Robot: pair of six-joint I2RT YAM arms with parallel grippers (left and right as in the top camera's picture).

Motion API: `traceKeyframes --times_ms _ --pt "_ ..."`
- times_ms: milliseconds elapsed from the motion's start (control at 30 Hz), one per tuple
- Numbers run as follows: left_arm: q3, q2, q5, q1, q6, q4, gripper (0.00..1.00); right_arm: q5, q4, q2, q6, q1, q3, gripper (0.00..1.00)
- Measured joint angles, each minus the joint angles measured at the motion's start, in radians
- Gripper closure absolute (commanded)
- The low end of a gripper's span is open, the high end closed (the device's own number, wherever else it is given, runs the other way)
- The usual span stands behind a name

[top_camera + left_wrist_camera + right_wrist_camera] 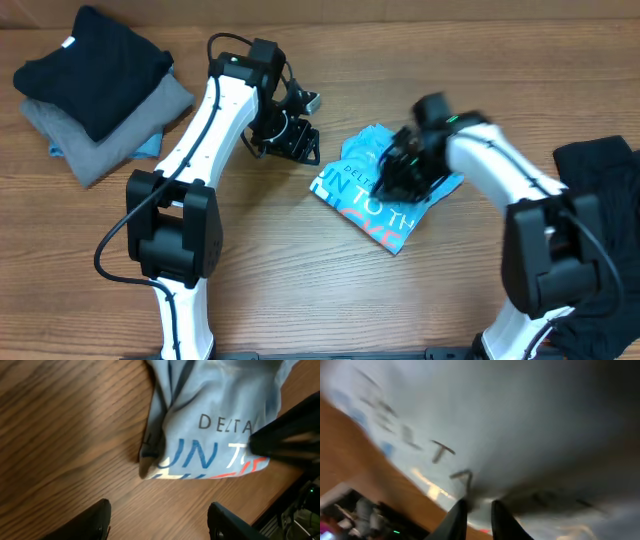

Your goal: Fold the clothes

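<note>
A light sky-blue T-shirt (378,190) with printed text lies bunched and partly folded at the table's middle right. It also shows in the left wrist view (210,415) and fills the blurred right wrist view (510,425). My right gripper (405,168) is over the shirt, its fingers (479,510) nearly closed with a pinch of blue cloth between them. My left gripper (295,140) hangs open and empty just left of the shirt, its fingers (159,520) wide apart above bare wood.
A stack of folded garments, black (90,65) on grey (120,125), sits at the far left. A black garment (600,200) lies at the right edge. The table is brown wood (300,270).
</note>
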Motion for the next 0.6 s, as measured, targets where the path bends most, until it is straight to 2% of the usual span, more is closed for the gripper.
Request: traceKeyframes --times_ms 167,300,367,433,600 --pt "0.000 0.000 -0.009 -0.004 0.007 -0.014 0.33 0.089 0.042 -0.007 0.142 0.103 -0.168 0.96" --pt "0.000 0.000 -0.024 -0.004 0.007 -0.016 0.28 0.148 0.019 -0.035 0.247 0.077 -0.193 0.96" --pt "0.000 0.000 -0.028 -0.004 0.010 -0.016 0.23 0.179 -0.028 -0.040 0.277 0.031 -0.195 0.96" --pt "0.000 0.000 -0.031 -0.004 0.010 -0.016 0.18 0.207 -0.073 -0.040 0.278 -0.029 -0.195 0.96" --pt "0.000 0.000 -0.028 -0.004 0.010 -0.014 0.16 0.295 -0.171 -0.039 0.201 -0.150 -0.175 0.94"
